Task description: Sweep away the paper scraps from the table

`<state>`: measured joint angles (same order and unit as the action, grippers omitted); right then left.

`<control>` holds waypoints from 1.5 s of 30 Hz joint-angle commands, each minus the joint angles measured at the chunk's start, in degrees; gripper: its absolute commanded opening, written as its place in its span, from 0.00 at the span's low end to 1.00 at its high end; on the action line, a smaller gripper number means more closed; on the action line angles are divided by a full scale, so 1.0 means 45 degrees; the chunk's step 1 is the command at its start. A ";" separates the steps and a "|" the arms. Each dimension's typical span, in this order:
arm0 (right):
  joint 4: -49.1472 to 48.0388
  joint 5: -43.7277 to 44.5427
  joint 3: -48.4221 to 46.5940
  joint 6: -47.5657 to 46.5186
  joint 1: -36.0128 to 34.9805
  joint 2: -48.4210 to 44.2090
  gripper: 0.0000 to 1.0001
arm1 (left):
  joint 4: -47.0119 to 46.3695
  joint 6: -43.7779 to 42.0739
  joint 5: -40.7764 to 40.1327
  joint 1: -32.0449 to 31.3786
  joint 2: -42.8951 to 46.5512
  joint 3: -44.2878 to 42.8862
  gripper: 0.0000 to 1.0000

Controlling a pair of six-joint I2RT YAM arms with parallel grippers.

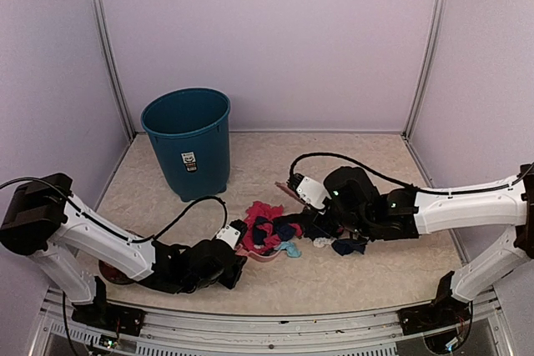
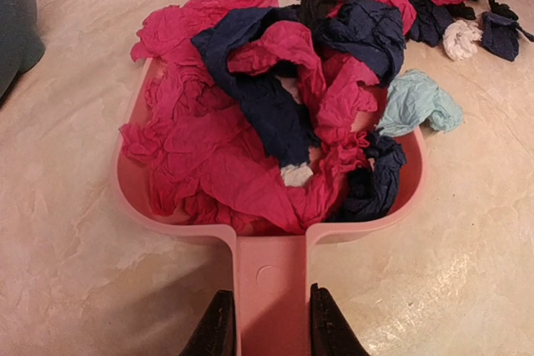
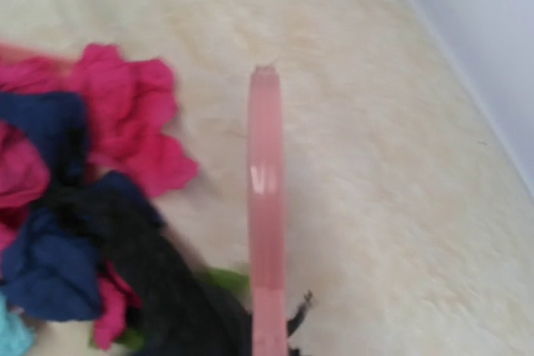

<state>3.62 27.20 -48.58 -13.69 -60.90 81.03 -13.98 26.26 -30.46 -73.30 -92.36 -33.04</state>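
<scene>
The paper scraps (image 1: 265, 227) lie heaped at the table's (image 1: 359, 164) middle front, magenta, dark blue and black. Most rest in the pink dustpan (image 2: 133, 198), which lies flat on the table. My left gripper (image 2: 267, 310) is shut on the dustpan's handle. A light teal scrap (image 2: 417, 102) lies at the pan's right lip. A white scrap (image 2: 460, 39) and dark ones (image 2: 501, 35) lie on the table beyond. My right gripper (image 1: 321, 218) holds the pink brush (image 3: 265, 189) just right of the heap; its fingers are hidden in the right wrist view.
A teal waste bin (image 1: 188, 143) stands at the back left. A reddish object (image 1: 113, 271) shows partly behind my left arm at the front left. Lilac walls (image 1: 267, 39) close the back and both sides.
</scene>
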 commanded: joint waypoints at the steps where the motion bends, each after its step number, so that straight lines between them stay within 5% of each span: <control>1: -0.0062 0.1249 0.0475 0.0879 0.0297 -0.1261 0.00 | -0.0891 -0.0479 -0.0070 -0.0200 -0.0175 0.0280 0.00; 23: -0.0568 0.2185 0.2217 0.1753 0.0917 -0.4294 0.00 | 0.0091 -0.2042 -0.1463 -0.0293 0.2400 -0.0824 0.00; 45: -0.1044 0.1811 0.2434 0.1681 0.1238 -0.4470 0.00 | 0.6926 -0.2134 -0.1022 0.0935 0.5269 -0.6114 0.00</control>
<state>2.15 35.68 -37.91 -6.33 -56.05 60.99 9.87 17.41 -35.81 -70.32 -70.76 -54.59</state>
